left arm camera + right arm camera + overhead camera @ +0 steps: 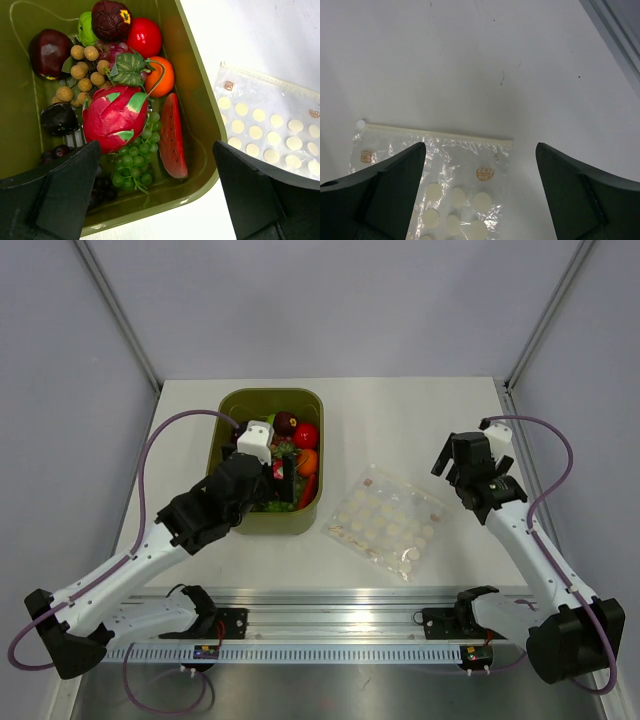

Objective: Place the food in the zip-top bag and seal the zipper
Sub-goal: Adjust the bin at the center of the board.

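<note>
Above tub [201,107], left gripper [156,152] spread; right gripper [480,150] spread near zip-top bag [465,172], zipper [435,132] edge.

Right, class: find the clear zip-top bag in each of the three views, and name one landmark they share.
Top external: zip-top bag right of centre, beside the green tub.
Left wrist: right edge, past the tub's wall.
Right wrist: bottom, left of centre.
Shared: the white table.

Food [116,117] in tub [197,107], bag [385,523] flat beside
</note>
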